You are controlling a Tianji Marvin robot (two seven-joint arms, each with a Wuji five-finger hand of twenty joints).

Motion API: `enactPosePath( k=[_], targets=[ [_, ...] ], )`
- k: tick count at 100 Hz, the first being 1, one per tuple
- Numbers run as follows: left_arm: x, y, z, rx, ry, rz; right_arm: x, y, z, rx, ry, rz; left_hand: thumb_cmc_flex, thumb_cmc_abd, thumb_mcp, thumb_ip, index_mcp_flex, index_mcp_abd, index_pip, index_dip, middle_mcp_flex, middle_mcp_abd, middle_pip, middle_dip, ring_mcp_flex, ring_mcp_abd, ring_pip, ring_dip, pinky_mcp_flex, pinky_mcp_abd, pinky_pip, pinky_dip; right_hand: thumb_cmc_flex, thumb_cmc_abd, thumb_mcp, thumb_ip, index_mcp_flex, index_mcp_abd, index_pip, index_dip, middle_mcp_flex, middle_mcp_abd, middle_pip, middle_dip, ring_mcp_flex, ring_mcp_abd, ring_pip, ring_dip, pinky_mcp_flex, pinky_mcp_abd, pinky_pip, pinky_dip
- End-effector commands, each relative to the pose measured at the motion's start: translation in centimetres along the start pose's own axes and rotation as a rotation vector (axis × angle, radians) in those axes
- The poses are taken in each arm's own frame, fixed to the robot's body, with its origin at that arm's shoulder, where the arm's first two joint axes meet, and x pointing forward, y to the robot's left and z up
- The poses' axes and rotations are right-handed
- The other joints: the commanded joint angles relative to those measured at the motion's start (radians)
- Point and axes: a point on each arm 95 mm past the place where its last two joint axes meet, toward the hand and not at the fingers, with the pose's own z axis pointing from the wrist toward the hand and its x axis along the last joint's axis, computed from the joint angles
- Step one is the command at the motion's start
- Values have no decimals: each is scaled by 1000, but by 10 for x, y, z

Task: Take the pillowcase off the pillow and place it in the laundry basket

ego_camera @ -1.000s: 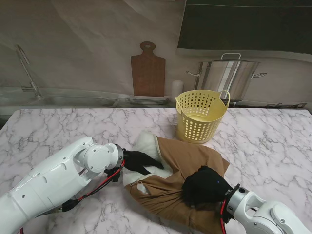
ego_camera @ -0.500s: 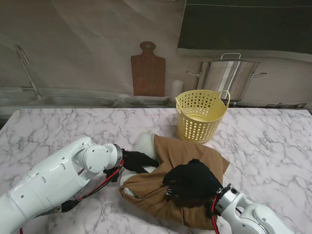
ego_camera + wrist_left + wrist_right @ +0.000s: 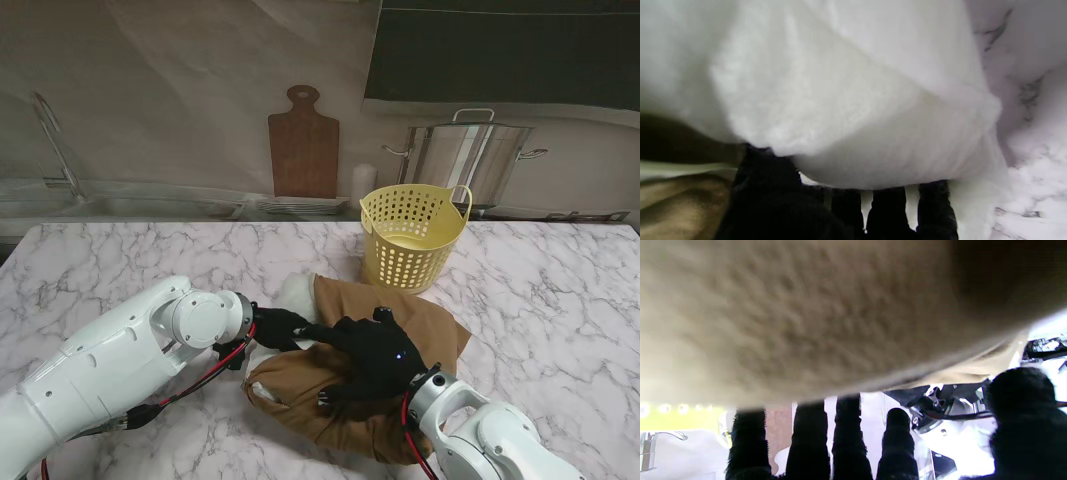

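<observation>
On the marble counter [image 3: 120, 260] your pillow [image 3: 296, 292] lay near the middle, most of it covered by the brown pillowcase [image 3: 420, 318], with only a white corner showing at the end toward the left and farther from you. Your left robot hand [image 3: 281, 328], black-gloved, was at the open mouth of the case; its wrist view showed the fingers [image 3: 933, 213] spread slightly and pressed against the white pillow [image 3: 846, 100], with a fold of the pillowcase [image 3: 676, 200] beside the thumb. Whether it actually gripped the pillow or only pressed on it, you could not tell from these views. Your right robot hand [image 3: 375, 350] rested palm-down on top of the pillowcase, fingers spread and reaching toward the left hand, the two nearly touching. In its wrist view the fingers [image 3: 846, 440] stood extended and apart against the brown cloth [image 3: 806, 313], with nothing pinched between them. The yellow basket [image 3: 412, 238] stood upright just beyond the pillowcase, on the far right of it, with nothing visible inside.
</observation>
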Motion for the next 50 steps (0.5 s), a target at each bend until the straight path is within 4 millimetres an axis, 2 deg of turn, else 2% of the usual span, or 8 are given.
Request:
enactPosePath(
  k=[1, 13, 22, 28, 32, 40, 43, 50],
  targets=[
    [-22, 41, 12, -112, -62, -46, 3, -3, 5, 14, -1, -5, 88, 22, 45, 33, -49, 103, -60, -43, -57, 132, -81, -34, 10, 149, -90, -48, 0, 93, 102, -2, -42, -37, 24, -17, 19, -62, 22, 13, -32, -7, 65, 49, -24, -12, 68, 52, -29, 50, -34, -19],
    [-22, 42, 12, -113, -63, -47, 6, -10, 15, 37, -3, 0, 87, 21, 45, 33, -49, 102, -60, -43, -58, 132, -82, -34, 10, 148, -90, -49, -1, 95, 101, -2, 75, -23, -39, -14, 136, -136, 170, 50, -2, -20, 124, 133, -13, -31, 192, 124, -44, 80, -56, -57],
    [-23, 42, 11, -114, -64, -48, 7, -14, 20, 56, 4, 32, 87, 21, 46, 33, -49, 103, -60, -43, -58, 133, -82, -34, 10, 150, -90, -49, -1, 96, 100, -2, 237, -4, -131, -4, 352, -172, 358, 121, 12, -21, 139, 160, -12, -37, 233, 139, -60, 92, -79, -101],
    [-23, 42, 11, -115, -65, -50, 9, -16, 22, 55, 17, 60, 87, 21, 46, 33, -49, 101, -60, -43, -58, 133, -82, -34, 9, 150, -91, -49, -1, 96, 100, -1, 413, -42, -288, -17, 468, -229, 683, 115, 18, -3, 75, 104, -24, -32, 195, 103, -71, 87, -93, -145],
    [-23, 42, 11, -115, -66, -51, 9, -17, 22, 50, 32, 69, 87, 21, 46, 33, -49, 102, -60, -43, -58, 132, -82, -34, 9, 149, -91, -49, -1, 96, 99, -1, 439, -68, -294, -10, 540, -278, 791, 235, 28, 3, 17, 38, -19, -34, 167, 76, -72, 85, -96, -158],
    [-23, 42, 11, -120, -69, -50, 10, -17, 21, 36, 77, 113, 88, 21, 46, 33, -49, 100, -60, -43, -59, 134, -83, -34, 9, 150, -91, -49, -2, 97, 99, -1, 351, -133, -112, -50, 668, -278, 846, 534, 73, 0, -65, -77, 1, -32, 89, 6, -66, 81, -99, -182],
    [-23, 42, 11, -120, -70, -50, 11, -17, 21, 28, 93, 135, 88, 21, 46, 33, -47, 100, -59, -43, -59, 134, -83, -34, 9, 151, -91, -49, -1, 96, 99, -1, 301, -176, 13, -77, 685, -242, 885, 552, 104, -8, -83, -108, 25, -35, 65, -14, -55, 83, -97, -186],
    [-23, 42, 10, -122, -71, -51, 13, -17, 18, 15, 129, 173, 87, 21, 46, 33, -47, 99, -59, -43, -59, 133, -83, -34, 9, 150, -91, -49, -1, 96, 98, -1, 257, -239, 156, -92, 715, -179, 955, 547, 213, -50, -87, -133, 114, -45, 25, -47, -25, 96, -86, -184]
  ],
)
